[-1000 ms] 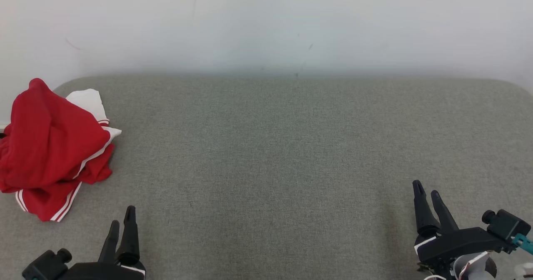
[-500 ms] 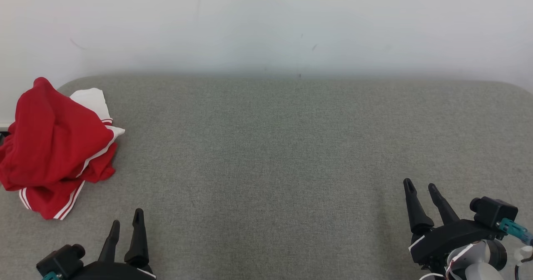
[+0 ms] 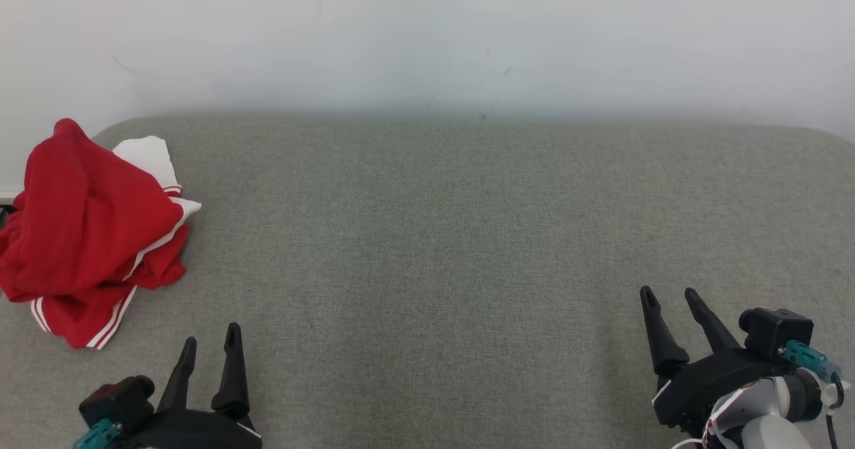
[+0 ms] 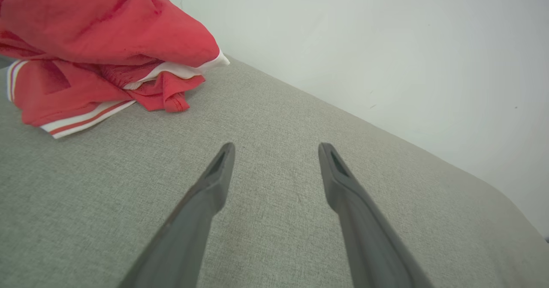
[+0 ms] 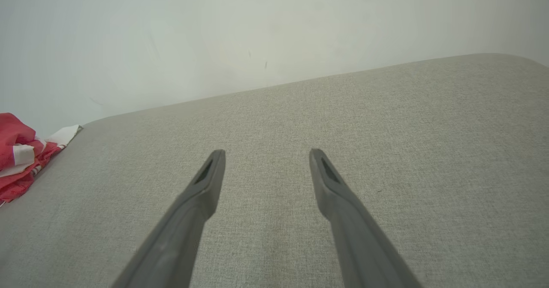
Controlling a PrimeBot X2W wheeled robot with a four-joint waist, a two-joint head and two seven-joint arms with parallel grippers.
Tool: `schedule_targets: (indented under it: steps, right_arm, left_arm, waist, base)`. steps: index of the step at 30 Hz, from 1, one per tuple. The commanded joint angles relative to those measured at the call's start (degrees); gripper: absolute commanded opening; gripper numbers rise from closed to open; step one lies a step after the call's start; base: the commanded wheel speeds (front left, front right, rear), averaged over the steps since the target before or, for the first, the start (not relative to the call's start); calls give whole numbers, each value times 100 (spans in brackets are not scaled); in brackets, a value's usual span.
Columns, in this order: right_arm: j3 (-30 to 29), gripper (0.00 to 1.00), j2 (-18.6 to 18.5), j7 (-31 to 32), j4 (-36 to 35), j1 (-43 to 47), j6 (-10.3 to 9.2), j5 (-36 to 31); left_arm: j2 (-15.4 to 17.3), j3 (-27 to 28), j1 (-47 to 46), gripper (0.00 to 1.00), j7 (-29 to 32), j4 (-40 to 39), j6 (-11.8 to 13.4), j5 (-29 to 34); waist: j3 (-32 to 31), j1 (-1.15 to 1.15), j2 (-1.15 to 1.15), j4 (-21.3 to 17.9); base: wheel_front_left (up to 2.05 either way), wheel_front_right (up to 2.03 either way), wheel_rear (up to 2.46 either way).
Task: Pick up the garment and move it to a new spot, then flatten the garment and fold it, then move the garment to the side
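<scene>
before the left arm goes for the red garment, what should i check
1. Left gripper jaws open and empty: ok.
2. Right gripper jaws open and empty: ok.
3. Red and white garment in sight, crumpled at the left end of the grey cushion: ok.
4. Bare fabric between the left gripper and the garment: ok.
5. Bare middle of the cushion to lay it out on: ok.
6. Garment lies wholly on the cushion: cannot tell, since its left side reaches the edge of the head view.

both the left gripper (image 3: pixel 212 340) and right gripper (image 3: pixel 668 293) sit low, fingers spread apart and holding nothing.
</scene>
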Motion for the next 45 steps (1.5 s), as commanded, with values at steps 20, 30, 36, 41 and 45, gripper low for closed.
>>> schedule_targets:
  steps: [20,30,36,41,45]
  right_arm:
    - [-132,100,-62,-140,174,-215,2,-1017]
    - [-121,100,-68,-201,309,-281,2,-1446]
    - [-71,100,-72,-217,374,-321,1,-1735]
    - [-77,100,-74,-235,421,-338,1,-1941]
    - [-90,100,-74,-248,437,-356,1,-1990]
  left_arm:
    - [82,-188,-211,100,-326,113,53,955]
    - [87,-274,-260,100,-453,203,81,1308]
    - [91,-333,-261,100,-529,226,110,1573]
    - [95,-376,-274,100,-589,255,132,1730]
    - [93,-391,-276,100,-607,276,145,1778]
  waist:
    - [20,0,0,25]
    - [25,0,0,58]
    - [23,0,0,74]
    - [28,0,0,83]
    - [31,0,0,85]
  base:
    - [0,0,0]
    - [0,0,0]
    - [0,0,0]
    - [0,0,0]
    - [0,0,0]
